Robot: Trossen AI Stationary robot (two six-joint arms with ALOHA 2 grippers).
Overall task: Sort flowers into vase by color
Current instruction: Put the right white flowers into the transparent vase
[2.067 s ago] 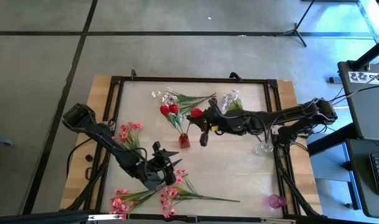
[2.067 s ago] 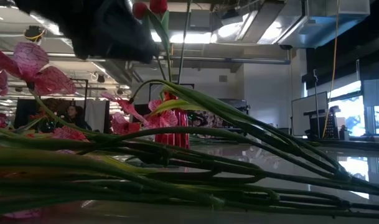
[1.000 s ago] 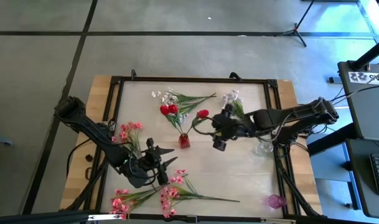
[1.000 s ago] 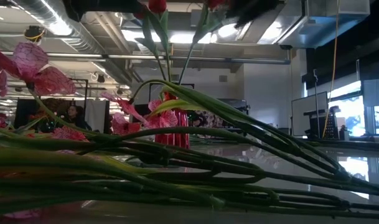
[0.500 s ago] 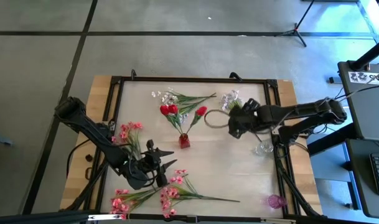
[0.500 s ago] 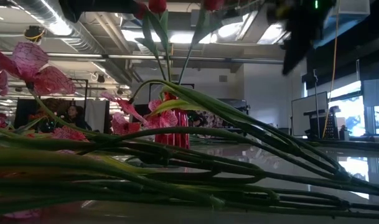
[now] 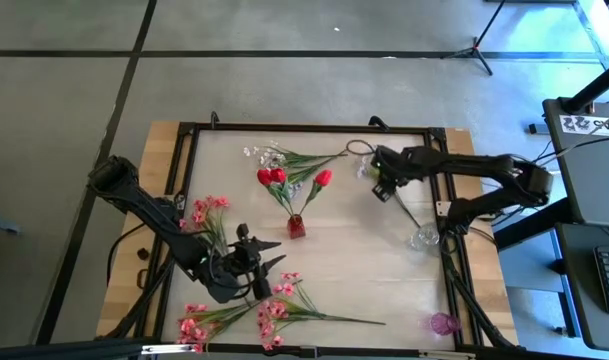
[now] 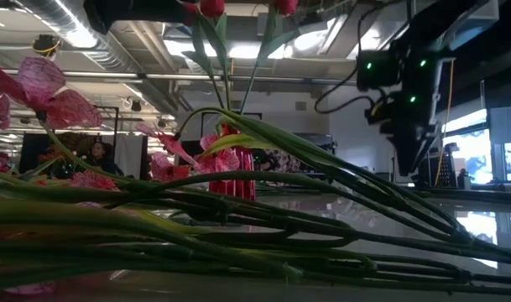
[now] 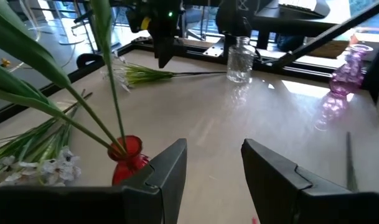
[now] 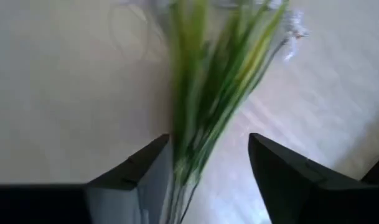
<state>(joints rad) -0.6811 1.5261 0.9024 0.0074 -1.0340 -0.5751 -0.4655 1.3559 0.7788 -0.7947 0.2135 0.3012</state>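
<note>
A small red vase (image 7: 296,227) in the middle of the table holds red tulips (image 7: 271,177) and one more (image 7: 323,179). A white sprig (image 7: 369,160) lies flat at the far right, another (image 7: 269,155) at the far middle. Pink sprays (image 7: 274,310) lie near the front edge. My right gripper (image 10: 209,146) points down over the right white sprig, open, its fingers on either side of the green stems (image 10: 195,124). My left gripper (image 9: 214,149) hovers open near the front left, facing the red vase (image 9: 128,155). My right gripper stands astride the white sprig's green stems (image 10: 188,155) from above, along their length, with the sprig flat on the table. The picture is blurred, so I cannot tell whether a finger touches the stems.
A clear glass vase (image 7: 424,237) stands at the right edge and a purple vase (image 7: 442,323) at the near right corner. More pink sprays (image 7: 209,210) lie at the left. A black frame (image 7: 304,128) rims the table. Bare tabletop lies between the red and clear vases.
My right gripper has swung away from the red tulips toward the table's far right, gone down and tipped to point downward over the white sprig. The red tulips stay standing in the red vase.
</note>
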